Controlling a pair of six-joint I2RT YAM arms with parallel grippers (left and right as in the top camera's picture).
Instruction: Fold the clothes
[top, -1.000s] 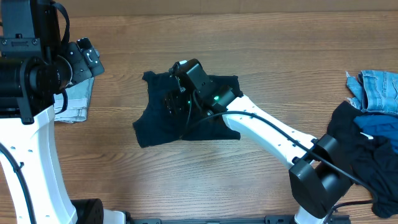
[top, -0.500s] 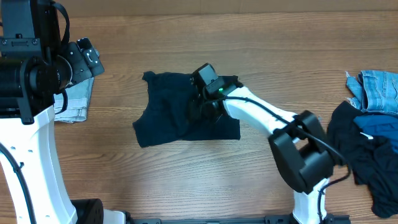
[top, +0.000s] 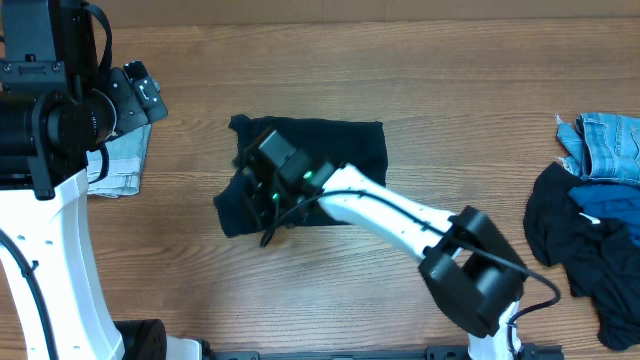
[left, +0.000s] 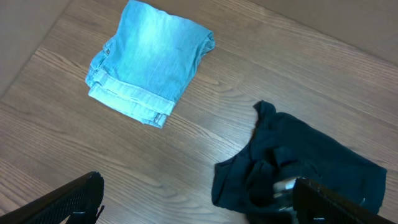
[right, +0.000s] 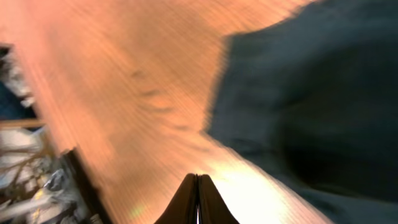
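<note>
The right hand (top: 264, 188), fingers shut together and apparently empty, sits over the dark garment (top: 345, 150) mid-table (top: 450, 110); a swipe from here could drag and rumple the cloth.

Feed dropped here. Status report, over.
Left pincer open, aside. Right pincer shut, apparently empty, at edge of dark garment. Garment rumpled, not yet folded. Nothing obstructing.

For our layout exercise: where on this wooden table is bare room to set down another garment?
Widest: the wood between the dark navy garment and the dark-and-denim clothes heap at the right edge. Narrower: between the folded light-blue denim and the navy garment. Crowded: the middle, where the white right arm crosses the navy garment.
</note>
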